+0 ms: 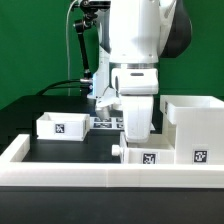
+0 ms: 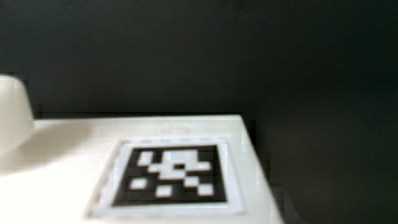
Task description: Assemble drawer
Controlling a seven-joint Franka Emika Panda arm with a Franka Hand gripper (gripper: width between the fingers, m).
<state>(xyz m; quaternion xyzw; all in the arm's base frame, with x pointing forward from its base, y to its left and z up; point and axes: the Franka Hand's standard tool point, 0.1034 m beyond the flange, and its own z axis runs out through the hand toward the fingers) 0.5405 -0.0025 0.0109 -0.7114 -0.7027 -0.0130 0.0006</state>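
Note:
In the exterior view my gripper [image 1: 135,133] hangs low over a small white box [image 1: 141,155] with tags, just behind the front border wall. Its fingertips are hidden, so I cannot tell whether it is open, shut or touching the box. A second small open-top box [image 1: 60,125] sits on the black table on the exterior view's left. The large cube-shaped housing [image 1: 194,127] stands on the exterior view's right. The wrist view shows a white part surface [image 2: 71,150] with a black-and-white tag [image 2: 171,172] very close, with black table beyond. No fingers show there.
The low white border wall [image 1: 70,178] runs along the front and left of the black table. The marker board [image 1: 103,122] lies behind the gripper. A black stand with cables [image 1: 80,50] rises at the back. A rounded white shape [image 2: 11,125] sits at the wrist view's edge.

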